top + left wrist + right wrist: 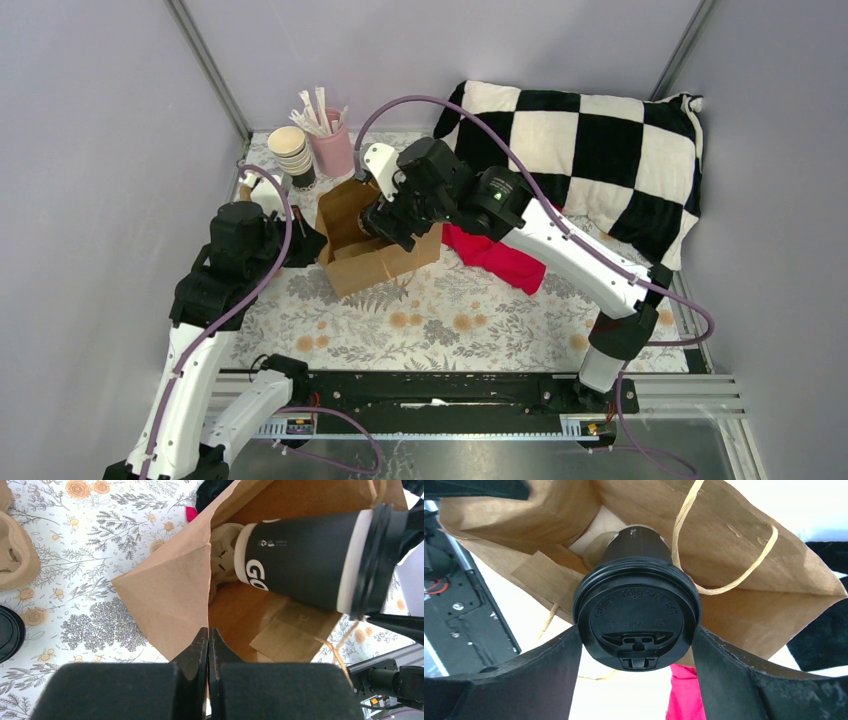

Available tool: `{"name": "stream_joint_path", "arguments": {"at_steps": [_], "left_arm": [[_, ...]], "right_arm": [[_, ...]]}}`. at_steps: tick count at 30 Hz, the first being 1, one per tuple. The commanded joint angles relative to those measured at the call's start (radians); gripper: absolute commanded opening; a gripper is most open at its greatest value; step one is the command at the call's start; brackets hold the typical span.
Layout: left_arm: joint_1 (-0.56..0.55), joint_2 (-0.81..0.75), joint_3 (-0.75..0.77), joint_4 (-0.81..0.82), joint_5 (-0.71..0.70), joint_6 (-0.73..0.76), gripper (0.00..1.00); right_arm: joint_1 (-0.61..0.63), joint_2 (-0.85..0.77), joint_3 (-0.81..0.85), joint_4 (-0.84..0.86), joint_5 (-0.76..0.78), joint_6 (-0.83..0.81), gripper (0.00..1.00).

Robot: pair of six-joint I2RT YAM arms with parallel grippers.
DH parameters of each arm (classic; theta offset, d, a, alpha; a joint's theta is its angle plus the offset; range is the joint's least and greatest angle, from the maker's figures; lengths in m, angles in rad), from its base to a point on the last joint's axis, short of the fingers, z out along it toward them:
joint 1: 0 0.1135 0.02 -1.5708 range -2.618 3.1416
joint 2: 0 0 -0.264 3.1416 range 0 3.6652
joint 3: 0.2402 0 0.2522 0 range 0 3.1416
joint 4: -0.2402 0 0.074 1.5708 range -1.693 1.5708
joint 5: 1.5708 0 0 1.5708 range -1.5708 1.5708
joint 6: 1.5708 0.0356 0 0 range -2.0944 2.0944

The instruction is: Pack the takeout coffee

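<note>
- Top view: a brown paper bag [385,265] sits on the floral table [450,320] with its open mouth turned up and to the left
- The left fingers [305,246] are at the bag's left edge, and the right fingers [386,228] reach into its mouth from the right; what they hold cannot be made out from here
- A red cloth [500,260] lies just right of the bag, with a black-and-white checked pillow [590,150] behind it
- A stack of lidless cups [292,155] and a pink pot of stirrers [335,150] stand at the far left corner
- Left wrist view: the left fingers are pressed fully together, their tips on the near rim of the bag at its fold, pinching the paper
- The takeout coffee [305,565], dark with white lettering, lies tilted across the bag's mouth, its base inside the bag and its lidded end outside to the right
- A pale moulded piece [225,545] lies deeper in the bag, beside the cup's base
- On the table to the left are a loose black lid [7,632] and a brown pulp carrier [17,555]
- Right wrist view: the right fingers stand wide apart, one on each side of the coffee's round black lid [639,625], gripping it at the rim
- The cup's body points away into the open bag, with the bag's twine handle [724,555] looping just to the right of it
</note>
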Motion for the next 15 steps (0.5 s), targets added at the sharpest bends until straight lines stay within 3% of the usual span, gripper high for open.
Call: {"name": "stream_joint_path", "arguments": {"at_steps": [1, 15], "left_arm": [[-0.003, 0.010, 0.031, 0.039, -0.015, 0.022, 0.00], [-0.003, -0.018, 0.003, 0.029, 0.008, 0.003, 0.00]], "right_arm": [[0.022, -0.036, 0.089, -0.084, -0.046, 0.117, 0.47], [0.022, 0.134, 0.291, -0.114, 0.021, -0.001, 0.46]]}}
